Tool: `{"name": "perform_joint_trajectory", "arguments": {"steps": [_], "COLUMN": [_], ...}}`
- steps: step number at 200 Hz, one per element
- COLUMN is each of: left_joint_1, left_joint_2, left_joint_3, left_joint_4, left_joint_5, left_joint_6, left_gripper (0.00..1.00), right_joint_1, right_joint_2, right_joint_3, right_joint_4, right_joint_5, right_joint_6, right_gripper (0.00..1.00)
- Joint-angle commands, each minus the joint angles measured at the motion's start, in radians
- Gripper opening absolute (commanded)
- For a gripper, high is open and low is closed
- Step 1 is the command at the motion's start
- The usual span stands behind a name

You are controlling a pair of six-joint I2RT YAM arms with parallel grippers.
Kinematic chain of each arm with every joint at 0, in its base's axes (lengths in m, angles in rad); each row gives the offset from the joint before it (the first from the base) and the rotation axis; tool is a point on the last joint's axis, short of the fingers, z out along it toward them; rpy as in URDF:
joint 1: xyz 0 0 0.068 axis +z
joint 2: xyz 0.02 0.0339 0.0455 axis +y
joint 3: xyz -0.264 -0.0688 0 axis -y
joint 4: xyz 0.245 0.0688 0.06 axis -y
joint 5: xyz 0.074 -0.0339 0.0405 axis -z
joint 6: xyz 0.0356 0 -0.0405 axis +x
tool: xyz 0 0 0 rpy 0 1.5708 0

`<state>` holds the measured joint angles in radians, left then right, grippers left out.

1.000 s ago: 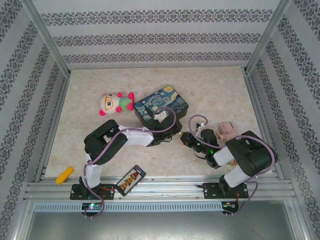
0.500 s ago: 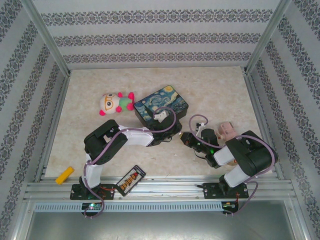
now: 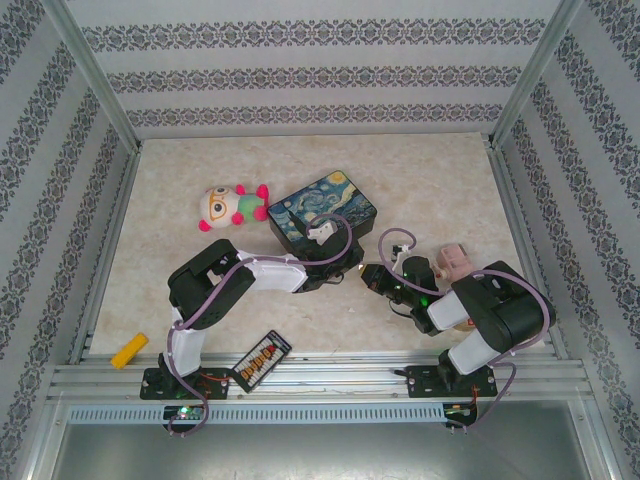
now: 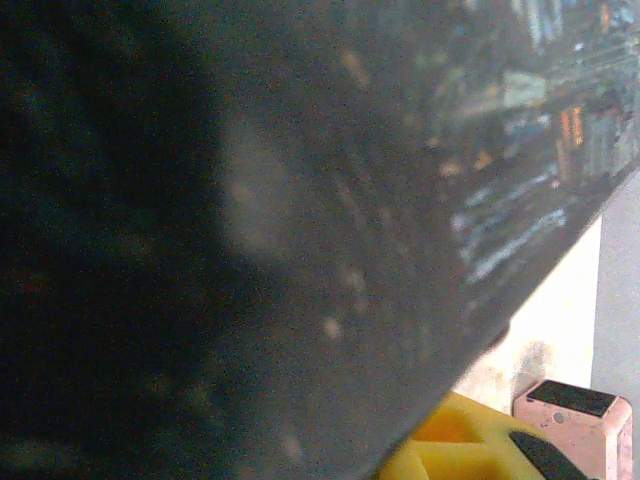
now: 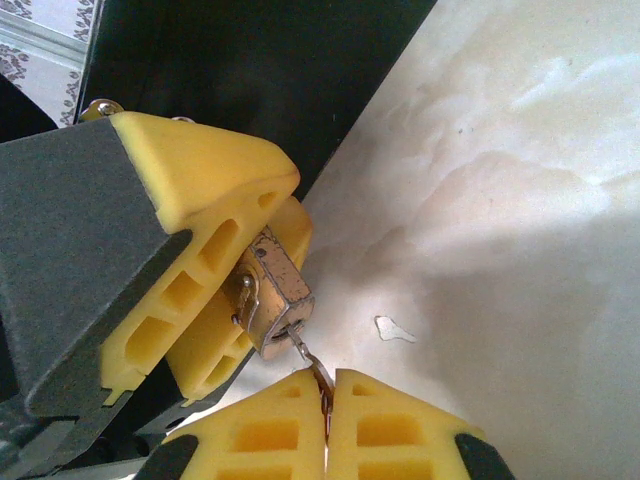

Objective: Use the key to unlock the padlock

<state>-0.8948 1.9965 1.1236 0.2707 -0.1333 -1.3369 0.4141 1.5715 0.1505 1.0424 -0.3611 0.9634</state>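
The right gripper has its yellow ribbed pads pressed together on the head of the very small thin silvery metal key. The left gripper clamps the tiny brass-coloured padlock between its own yellow fingers.

In the right wrist view the padlock lies just beyond the right fingertips, up and to the left. The key's thin shaft bridges the short gap and meets the padlock's lower face where the keyhole should be. How deep it sits I cannot tell. The key's long axis runs nearly straight out of the right gripper into the lock body, so the two seem lined up end to end. The padlock's thin silver shackle points away into the left fingers and is mostly hidden. The coming move probably depends on that shared line. A roll of the right wrist about the shaft should turn the key while the left arm holds the body against the twist.

From above, the left gripper and right gripper meet nose to nose over the marbled beige worktop. They are near its middle, just off the near corner of the Starry-Night-printed tin box. That box has its lid down, so its contents cannot be told. Its dark side looms blurred in the left wrist view. A small pink block sits on the worktop beyond it.
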Motion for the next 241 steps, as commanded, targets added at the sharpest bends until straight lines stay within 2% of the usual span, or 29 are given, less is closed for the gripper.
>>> {"name": "perform_joint_trajectory", "arguments": {"steps": [1, 161, 241], "left_joint_1": [-0.014, -0.016, -0.026], "left_joint_2": [-0.007, 0.008, 0.018], "left_joint_3": [0.005, 0.023, 0.031], "left_joint_4": [0.021, 0.024, 0.016], "left_joint_5": [0.075, 0.093, 0.115], "left_joint_6": [-0.023, -0.025, -0.020], "left_gripper": [0.06, 0.05, 0.06], "right_joint_1": [-0.011, -0.011, -0.009], "right_joint_2": [-0.019, -0.082, -0.064], "right_joint_3": [0.040, 0.051, 0.086], "right_joint_4": [0.028, 0.030, 0.036], "right_joint_5": [-0.007, -0.049, -0.051], "right_joint_6": [-0.005, 0.006, 0.016], "right_gripper": [0.00, 0.00, 0.00]}}
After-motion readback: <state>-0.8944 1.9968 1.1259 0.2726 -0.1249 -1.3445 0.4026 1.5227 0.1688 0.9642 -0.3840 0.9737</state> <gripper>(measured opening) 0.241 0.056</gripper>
